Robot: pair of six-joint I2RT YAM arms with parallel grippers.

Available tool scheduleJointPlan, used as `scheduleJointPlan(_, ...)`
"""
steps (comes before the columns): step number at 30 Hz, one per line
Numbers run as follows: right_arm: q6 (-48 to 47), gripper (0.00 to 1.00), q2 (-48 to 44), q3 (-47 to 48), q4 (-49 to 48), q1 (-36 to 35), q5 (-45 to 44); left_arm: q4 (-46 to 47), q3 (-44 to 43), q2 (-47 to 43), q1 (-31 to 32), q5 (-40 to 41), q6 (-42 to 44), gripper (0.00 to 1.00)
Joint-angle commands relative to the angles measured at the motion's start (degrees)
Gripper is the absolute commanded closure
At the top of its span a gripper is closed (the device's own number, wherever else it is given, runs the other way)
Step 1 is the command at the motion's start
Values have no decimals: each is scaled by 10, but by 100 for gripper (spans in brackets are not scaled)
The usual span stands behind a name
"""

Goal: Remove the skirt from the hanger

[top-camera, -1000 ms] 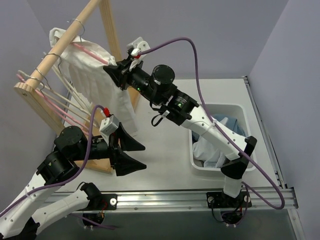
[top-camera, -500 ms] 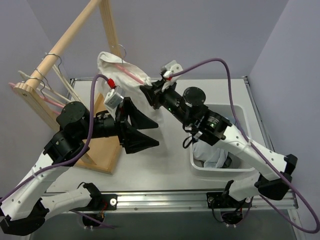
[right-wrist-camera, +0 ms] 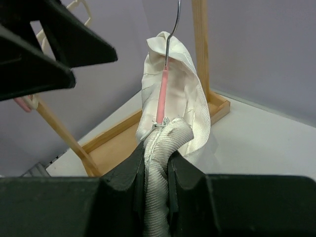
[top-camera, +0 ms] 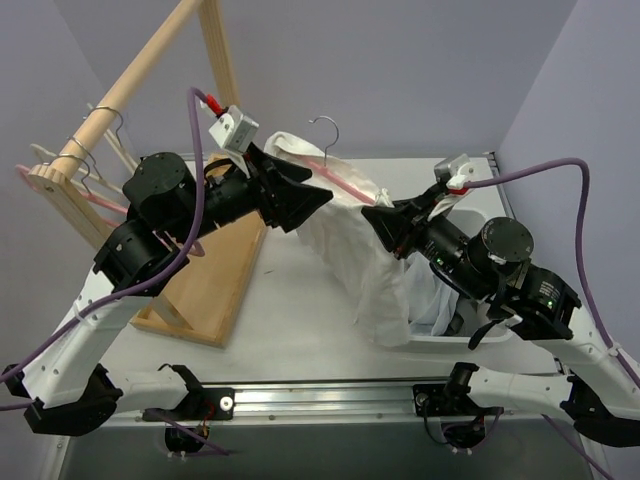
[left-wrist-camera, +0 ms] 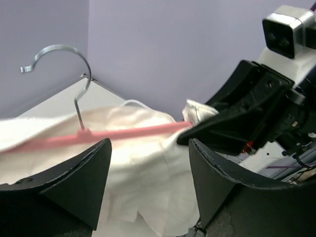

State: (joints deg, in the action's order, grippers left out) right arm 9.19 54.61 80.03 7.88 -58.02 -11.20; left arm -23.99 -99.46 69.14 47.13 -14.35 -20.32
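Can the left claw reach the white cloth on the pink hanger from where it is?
Probably yes. The left gripper is open and close beside the white cloth, with nothing between them. The right gripper, shut on the far end, holds the cloth and the pink hanger up in the air.

The hanger [top-camera: 345, 181], carrying the skirt [top-camera: 355, 255], hangs over the middle of the bench [top-camera: 290, 325], between the left gripper [top-camera: 312, 208] (to its left) and the right gripper [top-camera: 378, 217] at its right end. The rack [top-camera: 120, 95] stands left-rear. The bin [top-camera: 450, 342] sits right, the skirt's hem seemingly touching its left wall.
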Motion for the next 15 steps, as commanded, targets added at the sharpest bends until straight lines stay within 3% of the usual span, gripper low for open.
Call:
scheduleJointPlan(1, 32, 100, 6, 25, 29, -7, 38, -40, -62, 43, -1, 42, 30, 28)
scheduleJointPlan(8, 56, 100, -27, 0, 26, -8, 60, -58, -102, 87, -1, 35, 34, 30)
scheduleJointPlan(15, 65, 100, -54, -6, 20, -9, 71, -66, -87, 74, -1, 65, 46, 31)
